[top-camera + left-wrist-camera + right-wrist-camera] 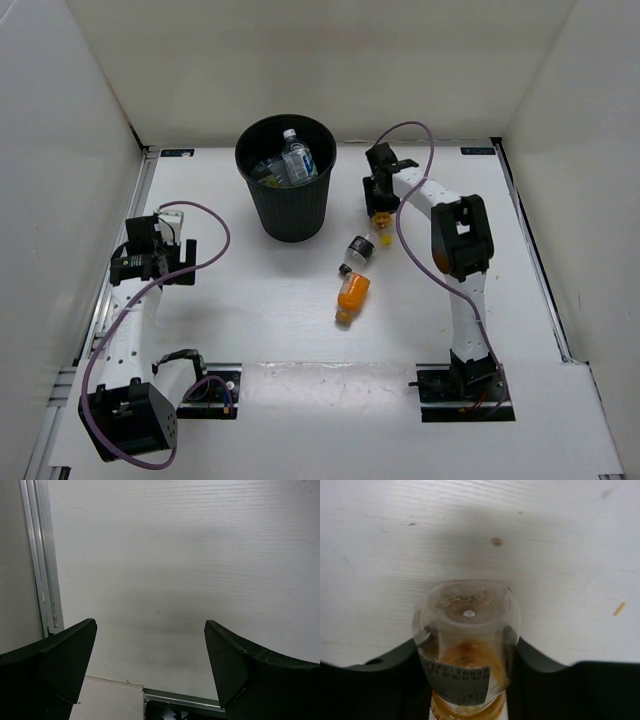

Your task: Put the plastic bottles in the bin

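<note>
Right wrist view: we see the right gripper [467, 642] clenched on the small clear bottle [467, 615]. One finger presses each side of the body, and the bottle's base points away from the camera, out over the table. There is a yellowish printed label on the lower part.

From the top external view, that gripper [379, 205] sits just right of the bin [285, 205], and the yellow cap end of the held bottle [381, 221] shows below it. We can't tell from here whether the bottle is lifted off the table [280, 330] or touching it.

The black-capped bottle [358, 250] lies on its side near the gripper, closer to the arm bases. The orange bottle [351, 297] also lies on its side, just beyond it toward the bases. Neither touches the bin.

The water bottle [298, 158] with the blue label is inside the bin, leaning against the far-right wall. We think there's more stuff beside it, but it's too dark to make out.

The left gripper [150, 625] is released, with its jaws wide over bare table at the left edge, well apart from every bottle.
</note>
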`<state>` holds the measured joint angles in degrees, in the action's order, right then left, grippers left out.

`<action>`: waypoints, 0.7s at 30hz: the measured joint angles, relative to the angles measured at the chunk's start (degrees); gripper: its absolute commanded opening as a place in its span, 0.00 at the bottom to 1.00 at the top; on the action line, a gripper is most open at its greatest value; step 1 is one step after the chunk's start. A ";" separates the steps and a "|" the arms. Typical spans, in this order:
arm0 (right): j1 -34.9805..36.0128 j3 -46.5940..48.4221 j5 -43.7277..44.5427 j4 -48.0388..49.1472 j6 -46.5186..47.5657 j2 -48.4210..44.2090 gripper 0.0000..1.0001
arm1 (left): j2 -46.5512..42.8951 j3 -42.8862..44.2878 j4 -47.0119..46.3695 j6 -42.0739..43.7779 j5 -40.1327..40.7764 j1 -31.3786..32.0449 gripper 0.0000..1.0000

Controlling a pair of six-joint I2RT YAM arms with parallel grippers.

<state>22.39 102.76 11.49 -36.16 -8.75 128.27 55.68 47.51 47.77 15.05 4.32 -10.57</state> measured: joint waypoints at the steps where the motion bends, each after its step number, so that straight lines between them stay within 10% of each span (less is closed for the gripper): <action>1: -0.35 -0.31 0.09 0.24 -0.81 -0.44 0.14 | 0.00 0.00 0.00 0.02 -0.07 0.00 1.00; 14: -10.80 -1.36 8.04 3.45 -12.24 -23.45 0.00 | 0.15 -0.44 -0.44 -0.09 -0.92 0.00 1.00; 21: 1.73 3.78 5.55 22.38 -16.26 -35.69 0.01 | 0.15 -2.58 -0.87 -0.09 -0.90 0.00 1.00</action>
<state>24.12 106.54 17.04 -13.78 -25.02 92.58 55.83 44.93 46.89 14.96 3.42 -10.57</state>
